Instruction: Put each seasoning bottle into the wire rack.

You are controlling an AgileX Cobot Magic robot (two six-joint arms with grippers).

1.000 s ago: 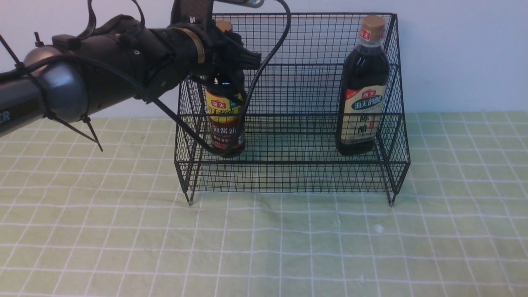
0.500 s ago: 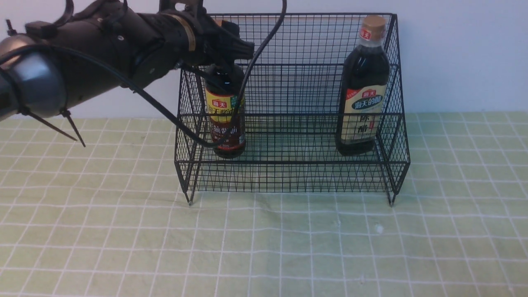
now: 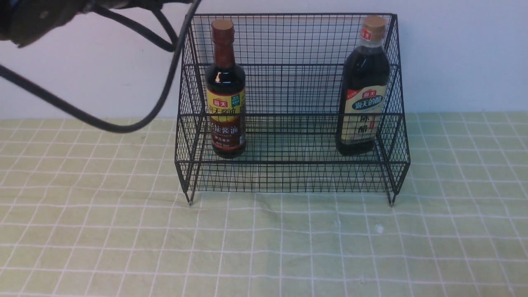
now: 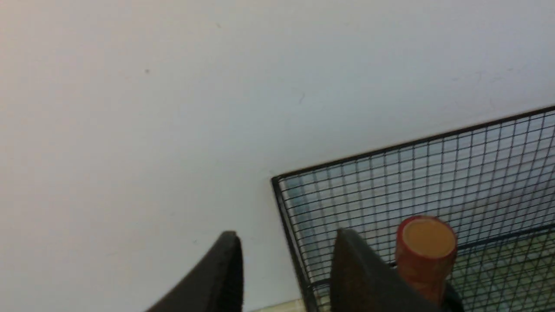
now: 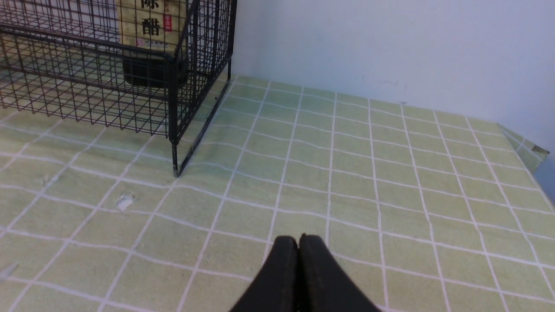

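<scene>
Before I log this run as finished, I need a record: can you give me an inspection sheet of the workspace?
Surface: green checked cloth, a few small specks.
Job's things: slim bottle and larger bottle both upright inside the wire rack, at opposite ends.
Clutter: nothing seen.
Grippers: left gripper open, empty, up and away from the slim bottle's cap; right gripper shut, empty, over the cloth.
Cables: black cable hangs left of the rack.
Surroundings: plain white wall.

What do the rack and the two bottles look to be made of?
Wire rack: thin black-coated metal mesh, matte. Slim bottle and larger bottle: glossy clear glass or plastic, undecidable, showing dark liquid and highlights, with paper-like printed labels.
</scene>
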